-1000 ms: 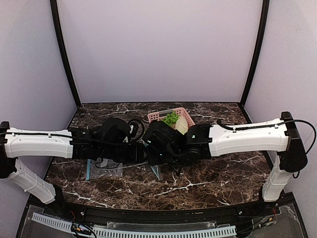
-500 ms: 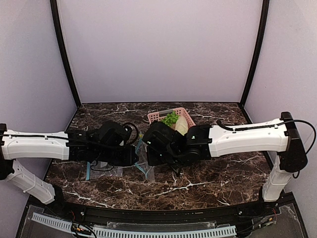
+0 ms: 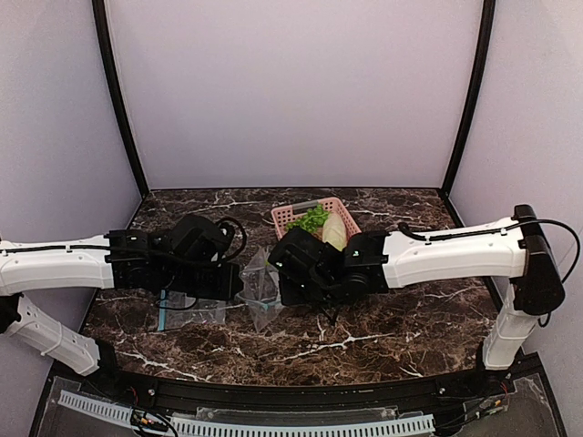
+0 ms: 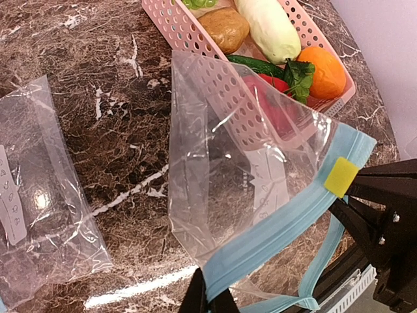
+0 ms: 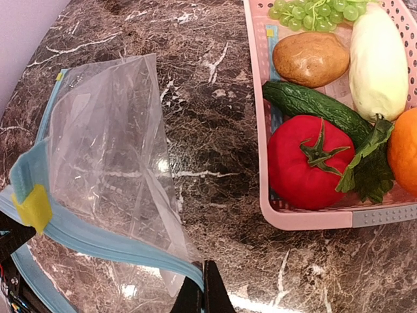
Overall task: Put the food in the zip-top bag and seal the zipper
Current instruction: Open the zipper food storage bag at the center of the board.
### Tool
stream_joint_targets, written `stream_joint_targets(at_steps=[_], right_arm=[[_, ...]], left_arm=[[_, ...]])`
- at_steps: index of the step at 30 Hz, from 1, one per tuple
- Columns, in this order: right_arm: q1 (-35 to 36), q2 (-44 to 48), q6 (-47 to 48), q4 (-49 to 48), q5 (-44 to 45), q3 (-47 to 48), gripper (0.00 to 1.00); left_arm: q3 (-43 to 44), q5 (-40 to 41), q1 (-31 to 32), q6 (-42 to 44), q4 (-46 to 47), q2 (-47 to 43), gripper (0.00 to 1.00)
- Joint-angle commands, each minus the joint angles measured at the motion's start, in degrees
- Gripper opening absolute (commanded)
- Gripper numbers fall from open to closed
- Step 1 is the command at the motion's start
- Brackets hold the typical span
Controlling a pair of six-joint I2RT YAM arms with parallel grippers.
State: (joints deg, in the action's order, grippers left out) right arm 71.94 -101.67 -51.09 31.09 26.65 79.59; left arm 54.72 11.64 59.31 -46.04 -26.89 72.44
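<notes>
zip-top bag (image 4: 221, 176) plus second bag (image 4: 45, 195); basket (image 5: 313, 218) one; tomato (image 5: 303, 163) one; orange (image 5: 404, 153) one.

The right tool (image 5: 202, 290) pinches the blue zipper (image 5: 98, 238) of the clear zip-top bag (image 5: 111, 150) above the marble counter (image 5: 215, 98) (a yellow tab (image 5: 31, 207) sits at the strip's left end). The pink basket (image 5: 313, 218) holds a tomato (image 5: 303, 163), orange (image 5: 404, 150) and grapes (image 5: 316, 12).

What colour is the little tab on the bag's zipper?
Yellow tab, on a light blue zipper; it shows best in the left wrist view.
</notes>
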Motion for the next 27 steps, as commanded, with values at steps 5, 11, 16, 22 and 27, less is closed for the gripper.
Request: stream_joint_targets(at_steps=[5,11,16,22,27], right_arm=[[-0.61,2.31,4.49,-7.57,-5.2,-3.57,0.3],[-0.68,1.63,5.53,-7.87,-5.65,-2.6,0.49],[-0.66,2.14,5.63,-8.65,-5.05,-2.98,0.6],[-1.03,1.52,5.14,-10.44,-3.49,-3.39,0.68],[-1.58,0.8,1.51,-6.83,2.05,-3.51,0.69]], left_arm=[[0.61,-6.66,-0.03,3.09,3.78,-0.04,0.01],[-0.04,-10.52,-0.02,2.48,9.09,0.03,0.01],[-0.54,-11.33,-0.07,1.52,10.28,-0.12,0.01],[-1.74,-15.95,-0.06,-0.39,14.69,-0.64,0.01],[-1.31,-14.82,-0.07,-0.89,13.39,-1.57,0.01]])
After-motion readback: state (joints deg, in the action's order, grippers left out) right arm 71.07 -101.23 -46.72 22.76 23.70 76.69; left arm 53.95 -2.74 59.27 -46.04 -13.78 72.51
